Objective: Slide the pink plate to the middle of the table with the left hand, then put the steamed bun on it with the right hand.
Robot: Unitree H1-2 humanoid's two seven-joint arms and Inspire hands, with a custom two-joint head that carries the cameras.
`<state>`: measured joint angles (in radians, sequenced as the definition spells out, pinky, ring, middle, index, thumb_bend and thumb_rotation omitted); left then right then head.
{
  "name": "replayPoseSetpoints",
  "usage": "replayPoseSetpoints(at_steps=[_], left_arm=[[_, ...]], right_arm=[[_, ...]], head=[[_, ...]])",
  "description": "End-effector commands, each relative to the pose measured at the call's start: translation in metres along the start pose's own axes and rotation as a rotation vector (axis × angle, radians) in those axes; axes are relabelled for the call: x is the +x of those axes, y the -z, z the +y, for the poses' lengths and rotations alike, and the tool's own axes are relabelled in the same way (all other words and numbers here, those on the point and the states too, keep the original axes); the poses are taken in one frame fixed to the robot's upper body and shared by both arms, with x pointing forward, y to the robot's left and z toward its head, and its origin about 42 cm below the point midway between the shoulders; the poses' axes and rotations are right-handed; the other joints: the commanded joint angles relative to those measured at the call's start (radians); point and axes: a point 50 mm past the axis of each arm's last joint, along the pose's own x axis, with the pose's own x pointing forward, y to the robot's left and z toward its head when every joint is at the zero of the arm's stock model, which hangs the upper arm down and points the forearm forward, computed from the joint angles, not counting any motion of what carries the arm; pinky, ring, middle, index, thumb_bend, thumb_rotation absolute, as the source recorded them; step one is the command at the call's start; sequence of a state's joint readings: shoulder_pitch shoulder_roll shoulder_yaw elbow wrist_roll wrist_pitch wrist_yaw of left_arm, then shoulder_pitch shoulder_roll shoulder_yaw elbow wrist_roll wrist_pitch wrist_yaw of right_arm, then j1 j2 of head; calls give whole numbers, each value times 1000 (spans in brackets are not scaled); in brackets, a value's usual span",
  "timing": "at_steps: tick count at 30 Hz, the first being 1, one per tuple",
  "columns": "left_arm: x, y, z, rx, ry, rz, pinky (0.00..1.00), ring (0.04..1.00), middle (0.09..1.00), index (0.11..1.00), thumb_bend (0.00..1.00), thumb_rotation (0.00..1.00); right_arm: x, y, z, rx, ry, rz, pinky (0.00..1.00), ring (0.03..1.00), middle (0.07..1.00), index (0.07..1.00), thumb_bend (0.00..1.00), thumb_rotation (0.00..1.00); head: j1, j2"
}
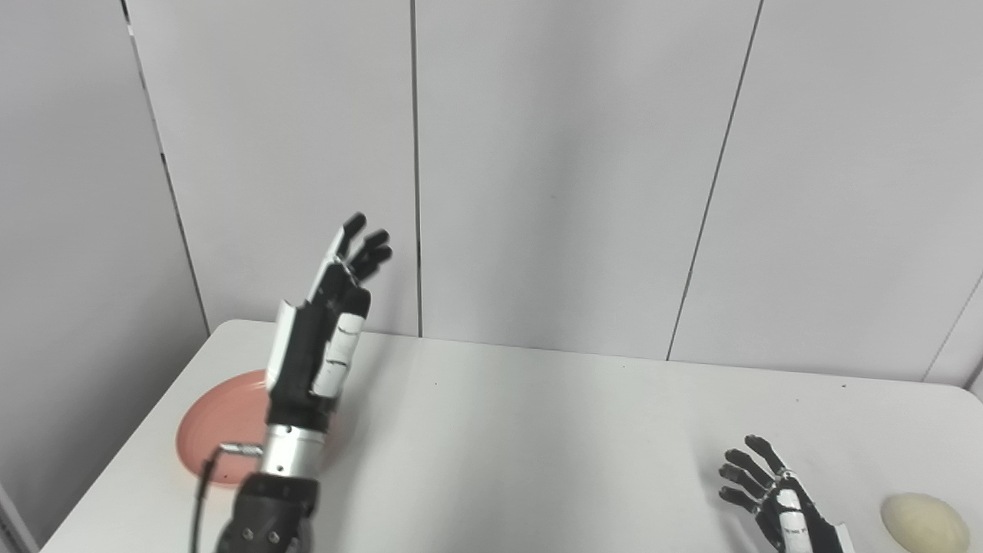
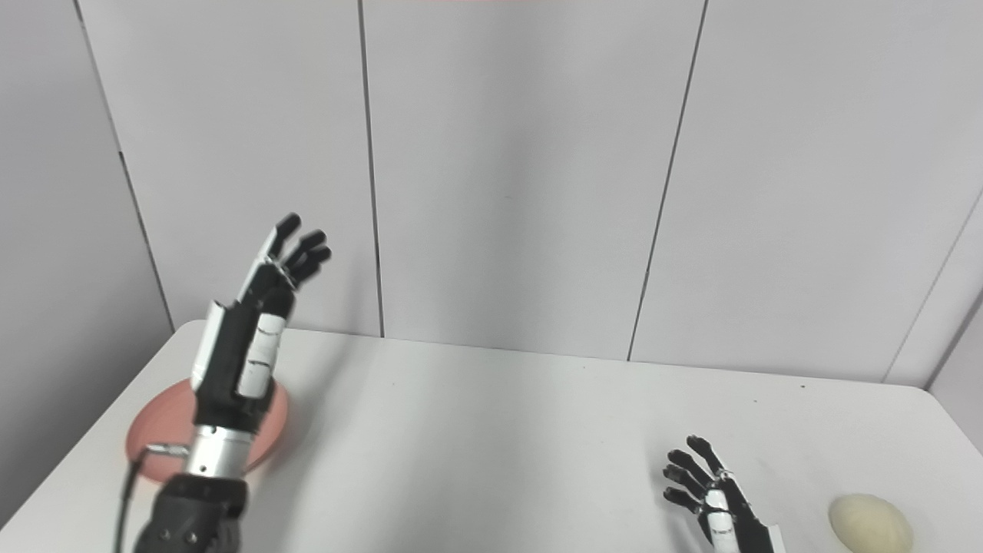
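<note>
A white, matte table (image 1: pixel 537 430) with rounded corners is seen before a wall (image 1: pixel 568 169) of smooth pale grey panels split by thin dark seams. One plate (image 1: pixel 219 422), one bun (image 1: pixel 924 524) and two hands are counted. The plate is round, shallow and salmon pink with a smooth, dull finish; it lies flat near the table's left edge, well apart from the middle, and much of it is hidden behind the left arm. The bun is a smooth, cream-coloured, egg-like dome with a faint sheen, set on the table near the right edge at the bottom of the view. The left hand (image 1: pixel 326 322) is built of glossy black segments with white plates, above a brushed metal wrist collar from which a thin black cable loops down. It is held upright above the plate, clear of it, with fingers (image 1: pixel 367 246) stretched upward and close together, slightly curled at the tips, and nothing is held. The right hand (image 2: pixel 718 499), of the same black and white make, is seen low over the table just left of the bun and apart from it; its fingers (image 2: pixel 687 468) are spread wide and nothing is grasped.
</note>
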<state>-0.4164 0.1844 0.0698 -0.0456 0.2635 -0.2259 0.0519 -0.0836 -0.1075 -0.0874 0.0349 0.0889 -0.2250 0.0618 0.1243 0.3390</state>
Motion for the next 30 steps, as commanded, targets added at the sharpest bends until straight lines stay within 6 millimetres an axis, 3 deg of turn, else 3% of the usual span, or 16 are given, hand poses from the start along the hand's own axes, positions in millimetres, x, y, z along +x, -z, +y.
replayPoseSetpoints(at_steps=[1, 4, 6, 11, 19, 24, 30], left_arm=[[19, -2, 19, 104, -3, -85, 862, 850, 906, 915, 786, 983], [27, 11, 38, 161, -1, -88, 778, 832, 875, 880, 765, 970], [31, 25, 56, 211, -1, -78, 778, 835, 865, 869, 783, 967], [32, 48, 87, 228, -28, -28, 881, 870, 868, 869, 792, 952], [35, 92, 139, 147, -130, 104, 909, 879, 886, 902, 817, 943], [35, 113, 158, 29, -170, 190, 961, 914, 904, 915, 856, 941], [21, 149, 164, -175, -267, 332, 967, 927, 922, 928, 829, 961]], right_arm=[[-30, 28, 10, 29, 19, 102, 738, 775, 792, 846, 606, 975], [-30, 28, 11, 29, 24, 101, 726, 766, 782, 838, 596, 975], [-31, 28, 11, 31, 22, 102, 728, 766, 780, 837, 593, 974], [-32, 26, 12, 20, 21, 101, 730, 762, 770, 837, 592, 980], [-34, 26, 13, 21, 25, 100, 727, 759, 768, 841, 585, 986], [-34, 26, 14, 24, 27, 98, 728, 759, 765, 837, 584, 984], [-34, 25, 12, 12, 27, 100, 729, 758, 765, 835, 591, 996]], head=[[1, 2], [1, 2], [-3, 1], [-3, 7], [-3, 9], [-2, 10], [0, 13]])
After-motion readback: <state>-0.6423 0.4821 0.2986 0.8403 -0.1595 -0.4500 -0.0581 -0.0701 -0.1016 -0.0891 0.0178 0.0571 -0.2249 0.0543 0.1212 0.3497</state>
